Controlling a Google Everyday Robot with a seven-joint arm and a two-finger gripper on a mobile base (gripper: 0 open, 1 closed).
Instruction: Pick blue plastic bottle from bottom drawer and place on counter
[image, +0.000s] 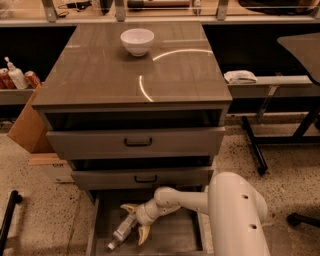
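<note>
The blue plastic bottle (121, 233) lies on its side on the floor of the open bottom drawer (170, 237), cap toward the front left. My gripper (137, 221) reaches down into the drawer from the right and is open, with one pale finger on each side of the bottle's upper end. The fingers straddle the bottle without closing on it. The counter (105, 70) is the glossy grey-brown top of the cabinet above, with a white bowl (137, 41) at its back.
Two drawers with black bar handles (138, 143) jut out just above the bottom drawer. A cardboard box (30, 131) stands left of the cabinet. A white pump bottle (16, 76) and red cans sit on a left shelf. A chair base (300, 219) is at right.
</note>
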